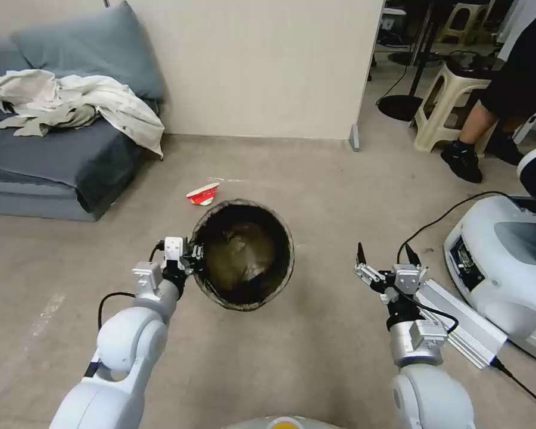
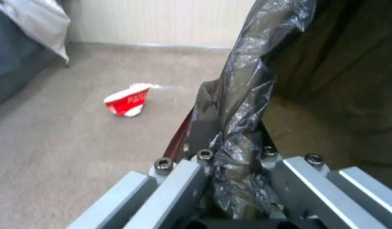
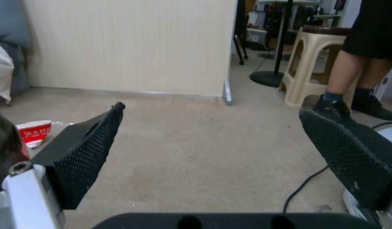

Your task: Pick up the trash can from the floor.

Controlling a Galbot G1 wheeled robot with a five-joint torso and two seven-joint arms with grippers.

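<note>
Left gripper is clamping the bag-covered rim of the small round trash can with wrinkled dark plastic liner, which is tilting its mouth toward the camera over the beige-grey floor. Crushed red-and-white paper cup is lying just beyond the can. Right gripper is hovering well right of the can, fingers spread wide.

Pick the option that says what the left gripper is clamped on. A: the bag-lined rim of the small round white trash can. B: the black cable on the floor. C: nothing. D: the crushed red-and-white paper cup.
A: the left gripper is shut on the dark plastic-lined rim of the trash can.
</note>
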